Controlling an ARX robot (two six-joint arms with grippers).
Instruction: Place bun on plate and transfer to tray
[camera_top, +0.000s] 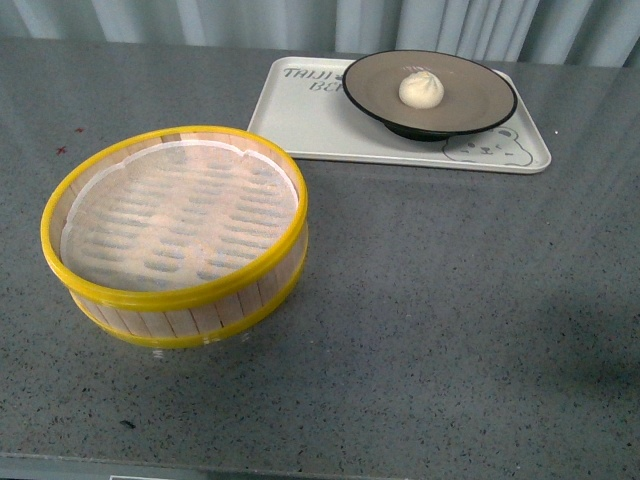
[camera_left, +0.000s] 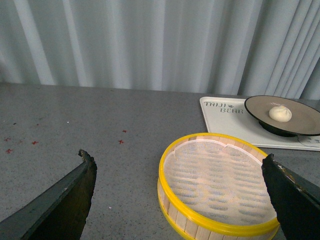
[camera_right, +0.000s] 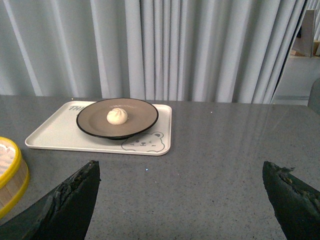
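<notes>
Bun (camera_top: 421, 88) is sitting on plate (camera_top: 480, 85), plate resting on tray (camera_top: 300, 120); task appears complete. Left gripper (camera_left: 180, 200) and right gripper (camera_right: 180, 200) are hanging wide, empty; nothing further needed.

The white pleated bun (camera_top: 421, 89) sits upright at the centre of the taupe black-rimmed plate (camera_top: 470, 110), which rests on the cream rectangular tray (camera_top: 310, 125) bearing a bear-face drawing.

The tray (camera_left: 226, 120) carries grey lettering in the corner opposite its bear-face drawing (camera_right: 144, 142): "TAIJI" above "BEAR", fully readable in the left wrist view. The plate (camera_top: 372, 92) hides the end of "BEAR" in the front view.
</notes>
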